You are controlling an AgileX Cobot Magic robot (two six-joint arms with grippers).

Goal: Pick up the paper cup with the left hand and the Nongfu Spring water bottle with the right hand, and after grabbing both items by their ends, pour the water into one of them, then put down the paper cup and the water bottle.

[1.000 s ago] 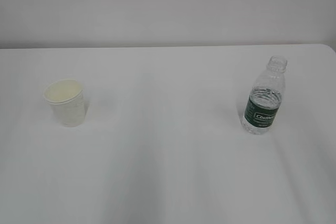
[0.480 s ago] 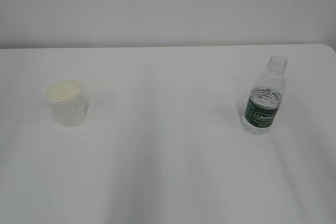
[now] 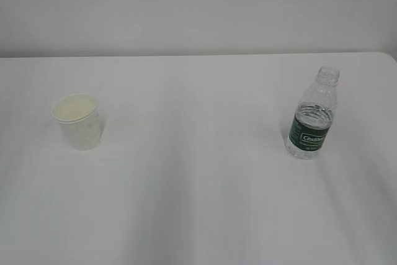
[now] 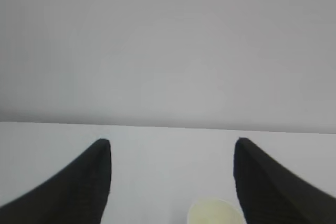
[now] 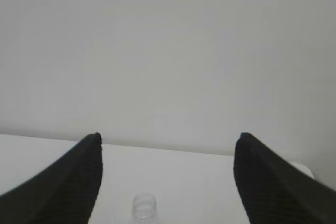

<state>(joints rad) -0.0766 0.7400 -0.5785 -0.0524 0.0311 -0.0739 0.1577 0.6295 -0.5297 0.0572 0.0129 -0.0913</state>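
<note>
A small white paper cup (image 3: pixel 77 121) stands upright on the left of the white table (image 3: pixel 198 172), cream inside. On the right stands the Nongfu Spring water bottle (image 3: pixel 312 116), clear and ribbed, uncapped, with a dark green label and water reaching up to its shoulder. Neither arm shows in the exterior view. In the left wrist view my left gripper (image 4: pixel 172 142) is open, and the cup's rim (image 4: pixel 212 211) peeks in at the bottom edge, close to the right finger. My right gripper (image 5: pixel 168 137) is open too, with the bottle's open neck (image 5: pixel 144 206) low between its fingers.
A pale wall runs behind the table's far edge (image 3: pixel 198 55). The table's right far corner (image 3: pixel 389 57) is rounded. Bare white tabletop lies between cup and bottle.
</note>
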